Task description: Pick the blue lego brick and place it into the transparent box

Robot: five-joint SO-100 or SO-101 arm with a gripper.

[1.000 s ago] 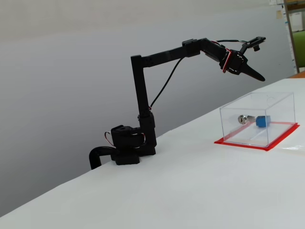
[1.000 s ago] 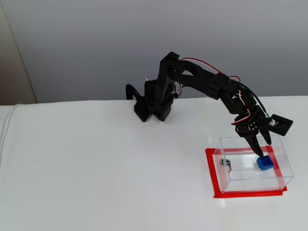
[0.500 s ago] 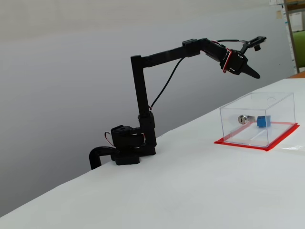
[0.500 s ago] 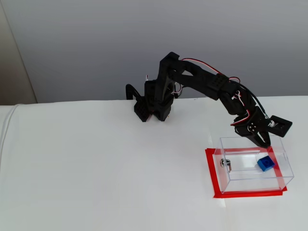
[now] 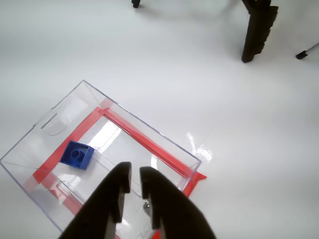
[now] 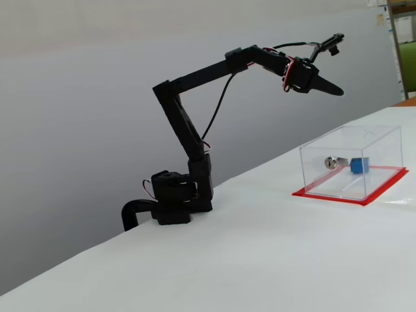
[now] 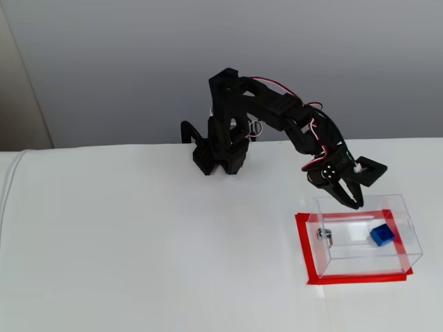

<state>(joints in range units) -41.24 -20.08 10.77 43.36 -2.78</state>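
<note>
The blue lego brick [image 5: 77, 155] lies inside the transparent box [image 5: 50, 139], on its floor near the red rim. It also shows inside the box in both fixed views [image 6: 359, 165] [image 7: 381, 235]. The box [image 6: 351, 140] [image 7: 360, 207] stands on the white table. My gripper [image 5: 135, 172] hovers above the box, empty, with its jaws almost together and only a thin gap between them. In both fixed views the gripper [image 6: 339, 93] [image 7: 353, 204] is above the box's far side, clear of it.
A small silver lock piece [image 6: 331, 162] [image 7: 325, 235] sits in the box beside the brick. My arm's base [image 7: 218, 155] stands at the table's back edge. A dark post [image 5: 258, 30] stands at the top of the wrist view.
</note>
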